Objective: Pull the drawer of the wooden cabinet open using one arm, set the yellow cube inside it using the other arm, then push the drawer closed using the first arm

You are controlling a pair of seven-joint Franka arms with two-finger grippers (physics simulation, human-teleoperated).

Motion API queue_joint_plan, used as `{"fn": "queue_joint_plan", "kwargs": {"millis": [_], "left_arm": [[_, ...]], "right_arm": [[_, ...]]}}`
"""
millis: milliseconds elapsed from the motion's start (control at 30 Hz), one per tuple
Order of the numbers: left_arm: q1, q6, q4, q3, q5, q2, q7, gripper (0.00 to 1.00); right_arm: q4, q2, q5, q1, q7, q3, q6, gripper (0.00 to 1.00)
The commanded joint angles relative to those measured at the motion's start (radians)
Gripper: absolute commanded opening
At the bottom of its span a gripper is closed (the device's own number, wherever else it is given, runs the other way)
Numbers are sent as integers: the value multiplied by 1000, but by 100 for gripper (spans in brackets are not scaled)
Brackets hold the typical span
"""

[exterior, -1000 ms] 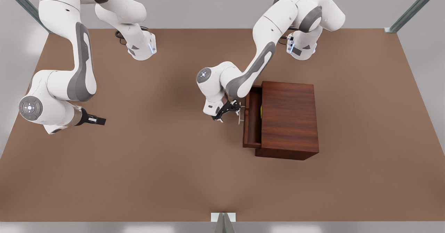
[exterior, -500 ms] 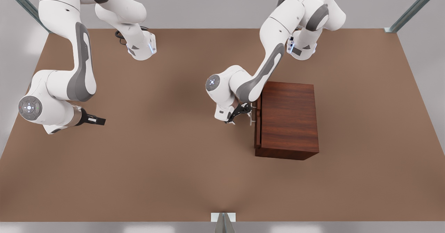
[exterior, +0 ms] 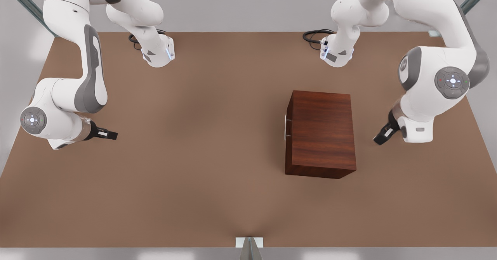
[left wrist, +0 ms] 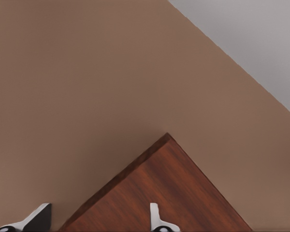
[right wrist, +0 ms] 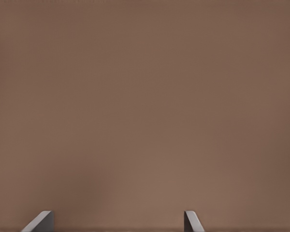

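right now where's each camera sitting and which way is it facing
Front view: high overhead, looking down on the table and wooden cabinet; both arms show.
Left wrist view: on the left gripper, facing a cabinet corner; its open fingertips show.
Right wrist view: on the right gripper, facing tabletop; open fingertips show.
Shared: front and left wrist views both see the cabinet.

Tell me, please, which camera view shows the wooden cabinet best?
The front view: the whole wooden cabinet shows from above, with the drawer's handle at its edge toward the front view's left. The left wrist view shows just one corner of its top between the open fingers. The right wrist view shows bare table.
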Motion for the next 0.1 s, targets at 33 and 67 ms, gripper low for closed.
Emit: {"fn": "queue_joint_plan", "kwargs": {"millis": [33, 67], "left_arm": [[-1, -14, 55, -6, -61, 20, 942, 100], [-3, -14, 53, -9, -61, 18, 941, 100]], "right_arm": [[0, -1, 1, 0, -1, 0, 0, 100], [0, -1, 1, 0, -1, 0, 0, 100]]}}
